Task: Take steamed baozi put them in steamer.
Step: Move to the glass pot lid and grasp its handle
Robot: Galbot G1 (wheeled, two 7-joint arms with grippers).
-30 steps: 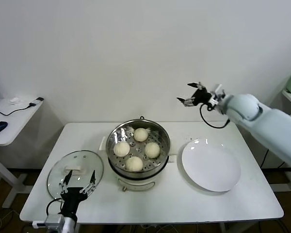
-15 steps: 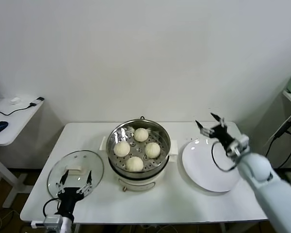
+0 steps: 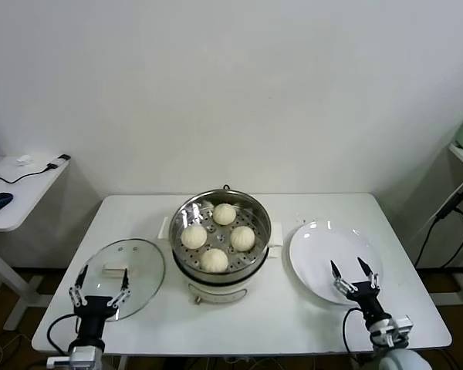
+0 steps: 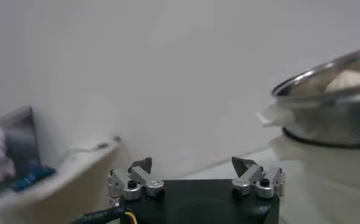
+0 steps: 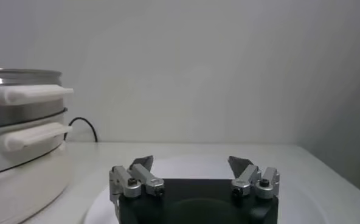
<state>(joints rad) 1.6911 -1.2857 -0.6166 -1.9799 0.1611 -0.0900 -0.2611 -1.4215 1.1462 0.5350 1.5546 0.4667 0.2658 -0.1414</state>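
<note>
All four baozi (image 3: 218, 237) sit in the steamer (image 3: 221, 262) at frame centre, and should you regrip one, pinch its soft, light dome gently by the sides, since your left gripper (image 3: 100, 285) and right gripper (image 3: 352, 277) hang wide open, empty.

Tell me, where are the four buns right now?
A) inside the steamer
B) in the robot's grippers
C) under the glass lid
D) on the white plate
A: all four buns sit on the perforated tray inside the steamer; the plate is bare, and both grippers, left and right, are open and hold nothing.
</note>
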